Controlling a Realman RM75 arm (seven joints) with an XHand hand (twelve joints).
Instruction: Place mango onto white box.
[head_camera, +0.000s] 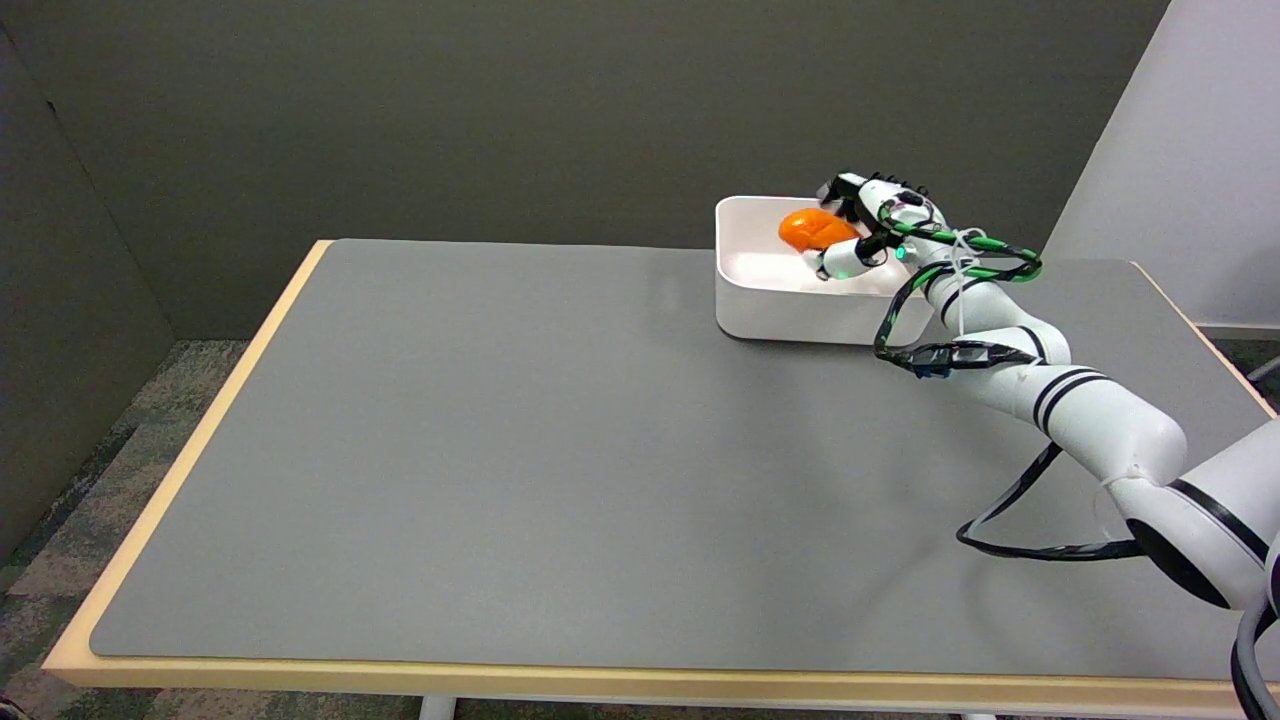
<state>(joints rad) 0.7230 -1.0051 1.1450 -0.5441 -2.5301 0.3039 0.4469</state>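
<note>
Orange mango (815, 229) gripped by the right hand (872, 225) above the white box (800, 312).

White and shallow, the box sits at the far right part of the grey table (520, 450), its open top facing up. The hand's fingers curl around the right side of the mango, which sits within the box's outline near its middle; whether it touches the bottom cannot be told. The white arm (1060, 395) reaches in from the lower right, with black and green cables looped along it.
</note>
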